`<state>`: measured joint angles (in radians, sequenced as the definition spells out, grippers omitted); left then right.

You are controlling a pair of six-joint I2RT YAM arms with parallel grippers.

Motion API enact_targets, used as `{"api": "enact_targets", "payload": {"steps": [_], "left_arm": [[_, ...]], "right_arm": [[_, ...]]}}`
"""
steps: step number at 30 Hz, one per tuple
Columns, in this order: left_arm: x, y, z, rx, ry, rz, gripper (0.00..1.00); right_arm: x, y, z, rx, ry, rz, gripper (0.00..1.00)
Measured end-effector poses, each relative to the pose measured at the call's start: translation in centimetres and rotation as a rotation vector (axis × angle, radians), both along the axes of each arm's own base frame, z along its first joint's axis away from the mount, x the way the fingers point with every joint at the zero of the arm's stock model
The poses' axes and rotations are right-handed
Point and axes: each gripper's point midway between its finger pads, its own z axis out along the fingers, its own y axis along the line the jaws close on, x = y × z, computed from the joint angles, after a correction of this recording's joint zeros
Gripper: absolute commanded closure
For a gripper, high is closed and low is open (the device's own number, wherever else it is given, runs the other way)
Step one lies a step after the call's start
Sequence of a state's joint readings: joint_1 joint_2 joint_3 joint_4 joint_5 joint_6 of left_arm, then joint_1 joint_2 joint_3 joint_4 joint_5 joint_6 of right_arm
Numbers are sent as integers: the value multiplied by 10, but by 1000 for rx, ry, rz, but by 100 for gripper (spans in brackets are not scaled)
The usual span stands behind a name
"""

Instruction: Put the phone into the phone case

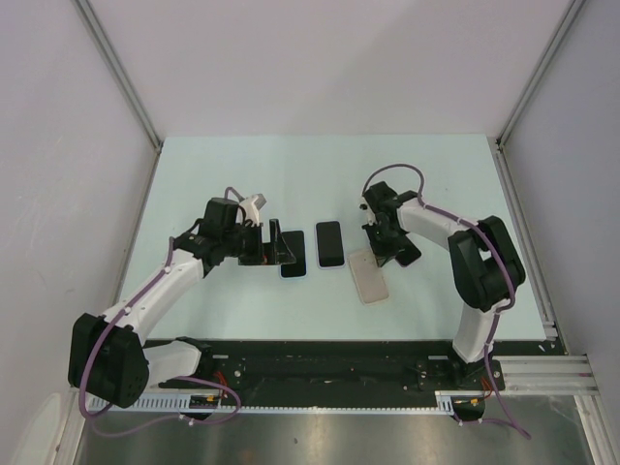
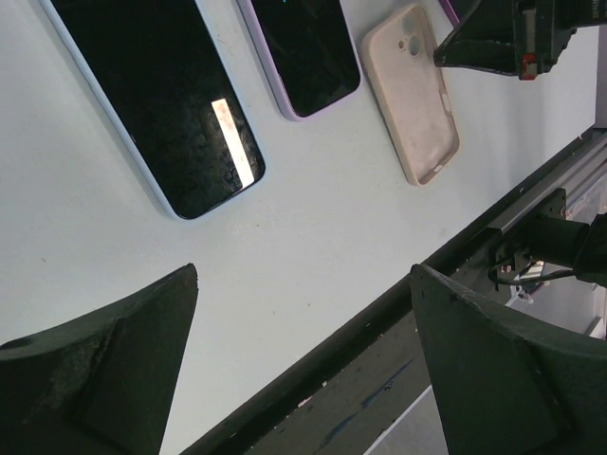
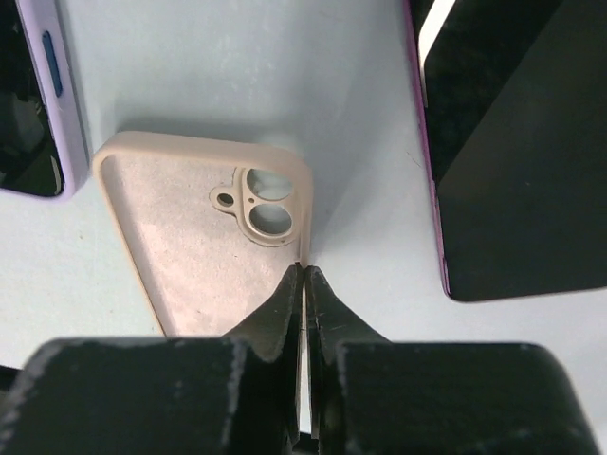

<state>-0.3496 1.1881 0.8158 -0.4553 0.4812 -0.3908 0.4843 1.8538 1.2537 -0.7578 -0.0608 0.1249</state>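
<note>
A beige phone case lies open side up on the table, also seen from above and at the left wrist view's top right. My right gripper is shut on the case's right rim, close to the camera cutout. Three phones lie face up. A lavender-edged phone is just left of the case. A light-blue-edged phone lies under my left gripper. A magenta-edged phone lies to the right of the case. My left gripper hangs wide open above the table, holding nothing.
The pale table is bounded by white walls with metal posts at the back corners. A black rail runs along the near edge, with the arm bases near its ends.
</note>
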Motion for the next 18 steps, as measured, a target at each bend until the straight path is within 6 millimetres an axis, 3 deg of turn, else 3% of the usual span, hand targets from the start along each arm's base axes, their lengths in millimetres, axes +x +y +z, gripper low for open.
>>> {"api": "enact_targets", "payload": {"steps": [7, 9, 10, 12, 14, 15, 18], "left_arm": [[0, 0, 0, 0, 0, 0, 3], [0, 0, 0, 0, 0, 0, 3], [0, 0, 0, 0, 0, 0, 3], [0, 0, 0, 0, 0, 0, 3], [0, 0, 0, 0, 0, 0, 3], [0, 0, 0, 0, -1, 0, 2], [0, 0, 3, -4, -10, 0, 2]], "right_arm": [[-3, -21, 10, -36, 17, -69, 82], [-5, -23, 10, -43, 27, -80, 68], [-6, -23, 10, -43, 27, -85, 54], [-6, -23, 11, -42, 27, -98, 51], [-5, -23, 13, -43, 19, -104, 36], [-4, -24, 16, -46, 7, -109, 3], [4, -29, 30, -50, -58, -121, 0]]}}
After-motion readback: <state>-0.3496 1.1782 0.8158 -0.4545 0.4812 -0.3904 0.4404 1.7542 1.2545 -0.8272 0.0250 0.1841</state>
